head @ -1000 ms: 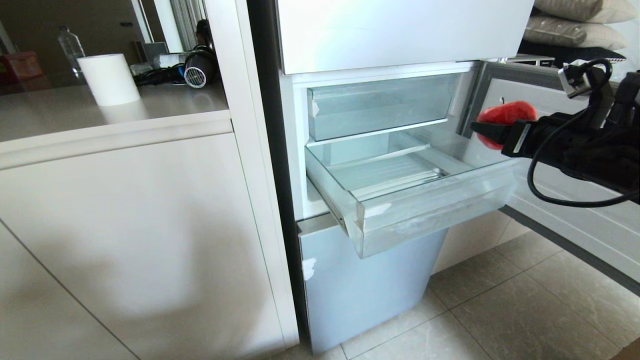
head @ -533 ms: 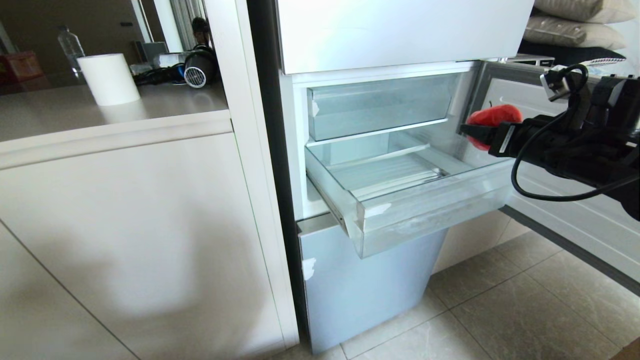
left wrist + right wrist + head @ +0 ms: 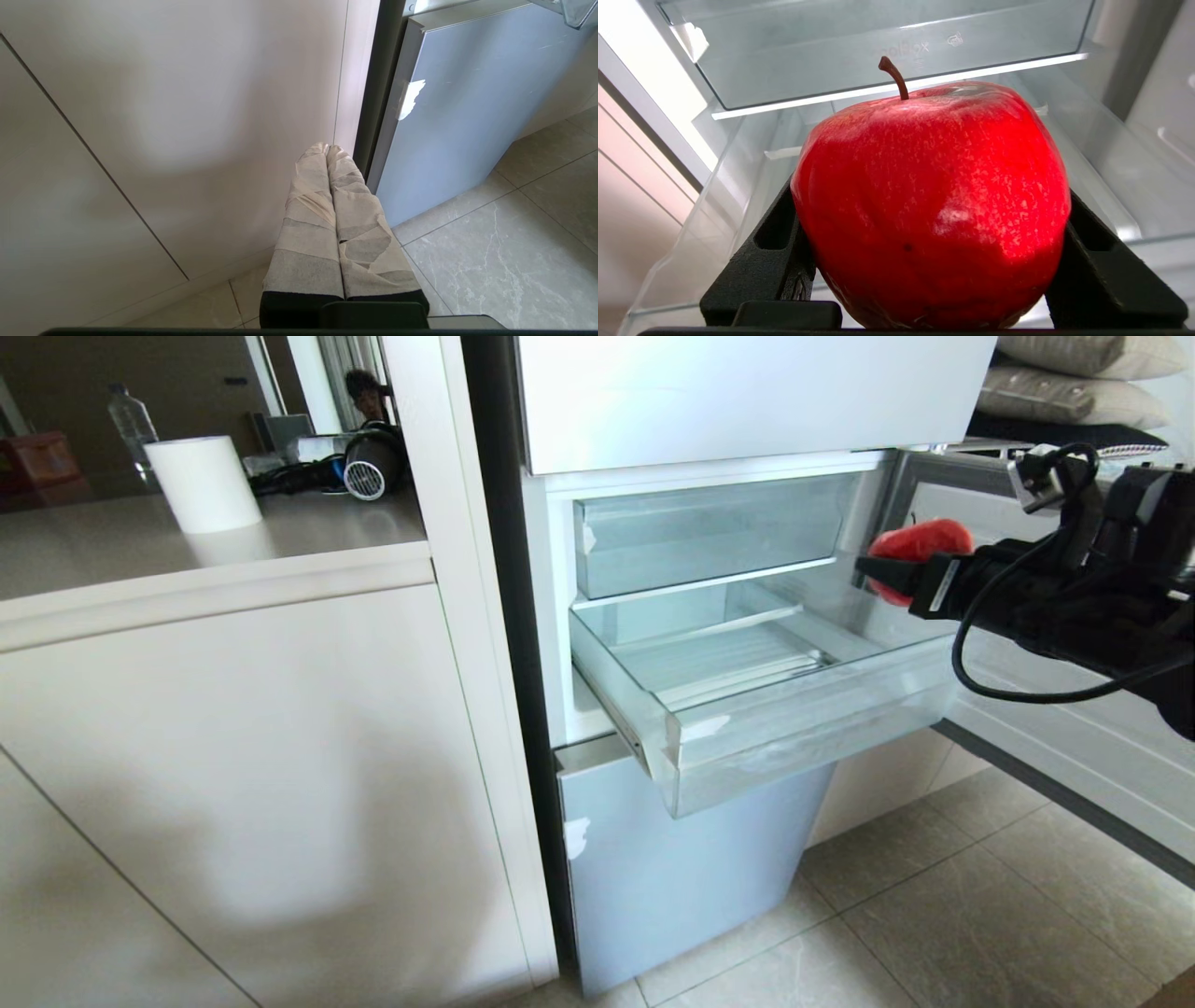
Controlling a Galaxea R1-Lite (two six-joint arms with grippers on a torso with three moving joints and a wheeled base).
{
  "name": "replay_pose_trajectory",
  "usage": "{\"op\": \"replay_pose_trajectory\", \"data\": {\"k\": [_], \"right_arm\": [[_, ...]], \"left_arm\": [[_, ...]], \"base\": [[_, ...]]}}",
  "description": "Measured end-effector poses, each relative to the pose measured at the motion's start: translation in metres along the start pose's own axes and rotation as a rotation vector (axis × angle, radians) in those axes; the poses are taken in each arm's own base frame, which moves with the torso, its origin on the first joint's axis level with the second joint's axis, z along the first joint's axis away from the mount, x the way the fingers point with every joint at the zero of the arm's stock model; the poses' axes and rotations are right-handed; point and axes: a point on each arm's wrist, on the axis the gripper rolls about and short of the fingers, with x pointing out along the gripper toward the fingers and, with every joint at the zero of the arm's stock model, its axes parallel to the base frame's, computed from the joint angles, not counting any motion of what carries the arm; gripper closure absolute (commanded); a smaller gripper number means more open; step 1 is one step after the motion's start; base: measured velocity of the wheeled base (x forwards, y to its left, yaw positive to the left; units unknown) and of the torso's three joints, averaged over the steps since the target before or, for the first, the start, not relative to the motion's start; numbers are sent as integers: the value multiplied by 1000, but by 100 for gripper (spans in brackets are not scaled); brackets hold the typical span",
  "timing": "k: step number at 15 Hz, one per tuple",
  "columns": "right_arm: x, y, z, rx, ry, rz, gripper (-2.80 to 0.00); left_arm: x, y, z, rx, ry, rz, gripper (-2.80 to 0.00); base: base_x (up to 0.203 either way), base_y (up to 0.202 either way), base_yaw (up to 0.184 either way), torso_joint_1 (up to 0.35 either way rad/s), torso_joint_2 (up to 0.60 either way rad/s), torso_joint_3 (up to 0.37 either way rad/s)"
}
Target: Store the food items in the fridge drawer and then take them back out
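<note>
Kitchen corner with beige marbled floor tiles, white cabinet fronts and a pale countertop carrying a white paper roll, a black hair dryer and a clear plastic bottle. Beside them an open fridge: shorter clear-fronted bin above, wide shallow clear-plastic fridge drawer pulled out below, white tape scraps at its front corner, blue-grey glass door panel underneath. At the drawer's far right edge, black right gripper clenched on a glossy red apple, above the rim, not inside. Nothing between apple and tray. Right wrist view only: brown stem upright, black fingers pressing both flanks. Left wrist view only: tape-wrapped left gripper pressed together, empty, low by the cabinet.
</note>
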Motion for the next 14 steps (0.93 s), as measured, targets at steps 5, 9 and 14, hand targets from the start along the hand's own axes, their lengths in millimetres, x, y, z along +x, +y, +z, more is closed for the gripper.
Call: {"op": "replay_pose_trajectory", "data": {"k": [5,9,14], "right_arm": [[42,-9,-26,-145,48,-10,0],[81,-18,-40,-178,1,-41,0],[117,-27,-55,-186,-38,-60,0]], "left_arm": [[0,0,0,0,0,-1,0],[0,0,0,0,1,0,0],[0,0,0,0,1,-1,0]], "base": [[0,0,0,0,0,0],[0,0,0,0,0,0],[0,0,0,0,0,0]]}}
